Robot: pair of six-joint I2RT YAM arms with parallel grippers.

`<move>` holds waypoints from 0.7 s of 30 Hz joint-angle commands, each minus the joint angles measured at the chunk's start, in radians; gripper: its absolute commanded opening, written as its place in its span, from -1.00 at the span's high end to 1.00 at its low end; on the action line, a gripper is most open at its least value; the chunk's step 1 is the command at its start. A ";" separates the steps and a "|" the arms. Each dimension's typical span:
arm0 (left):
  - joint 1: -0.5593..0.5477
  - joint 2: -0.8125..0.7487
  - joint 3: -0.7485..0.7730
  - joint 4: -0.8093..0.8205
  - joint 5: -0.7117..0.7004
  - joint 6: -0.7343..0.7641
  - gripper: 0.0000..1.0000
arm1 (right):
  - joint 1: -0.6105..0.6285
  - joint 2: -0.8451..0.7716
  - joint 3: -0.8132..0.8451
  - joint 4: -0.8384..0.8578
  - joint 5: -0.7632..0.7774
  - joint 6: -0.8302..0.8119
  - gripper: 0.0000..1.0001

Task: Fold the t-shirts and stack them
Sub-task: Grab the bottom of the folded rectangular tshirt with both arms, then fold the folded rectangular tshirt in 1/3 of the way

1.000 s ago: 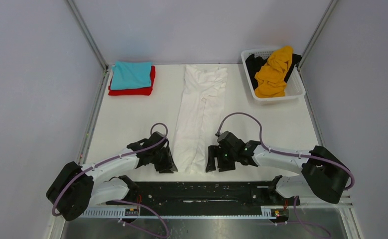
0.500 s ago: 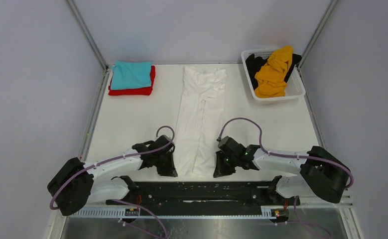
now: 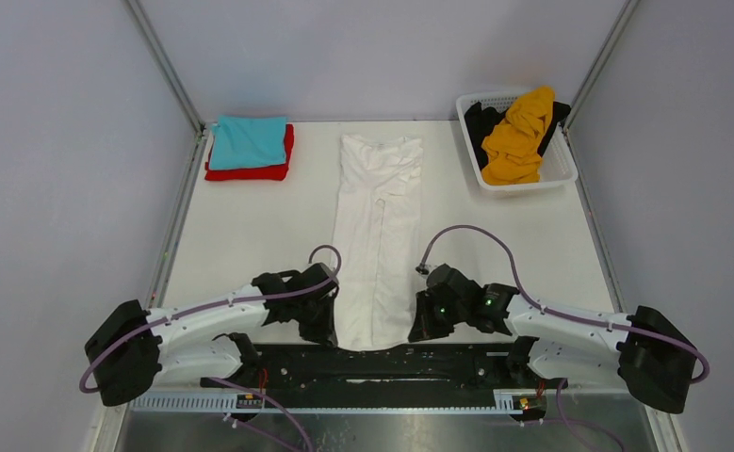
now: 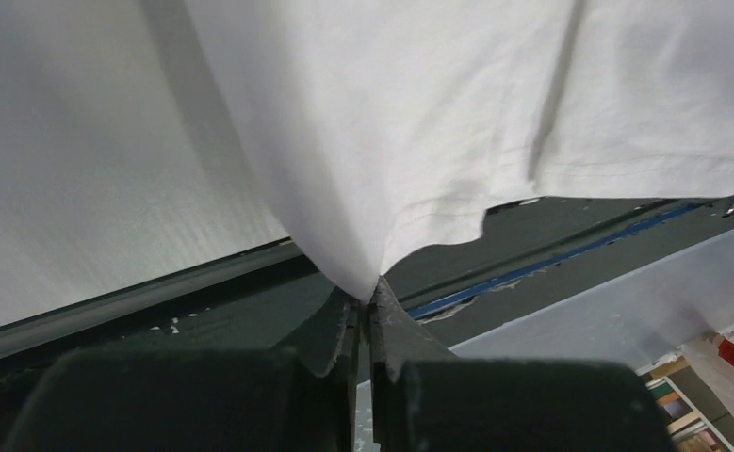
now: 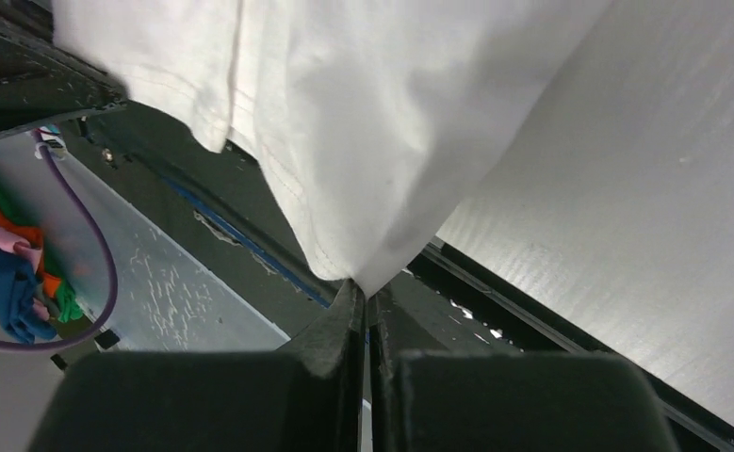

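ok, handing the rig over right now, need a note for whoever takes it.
Left gripper: jaws shut on a near hem corner of the white t-shirt.
Right gripper: jaws shut on the other corner.
White t-shirt lies mid-table as a long strip.
Done: teal t-shirt folded on red t-shirt, far left.
Left to do: finish folding the white one, stack it; orange-yellow t-shirt and black t-shirt sit in the basket.

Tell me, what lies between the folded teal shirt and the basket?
The long white shirt, its far end lying between the teal shirt and the basket, with bare table on either side. The top view shows it.
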 commanded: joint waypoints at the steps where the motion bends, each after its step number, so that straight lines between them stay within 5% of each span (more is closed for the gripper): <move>1: -0.002 0.082 0.169 -0.011 0.006 0.069 1.00 | 0.009 0.031 0.109 0.007 0.018 -0.052 1.00; 11: 0.161 0.251 0.528 -0.078 -0.175 0.177 1.00 | -0.094 0.092 0.329 -0.159 0.200 -0.196 1.00; 21: 0.340 0.511 0.809 -0.075 -0.170 0.250 1.00 | -0.316 0.269 0.557 -0.157 0.194 -0.308 1.00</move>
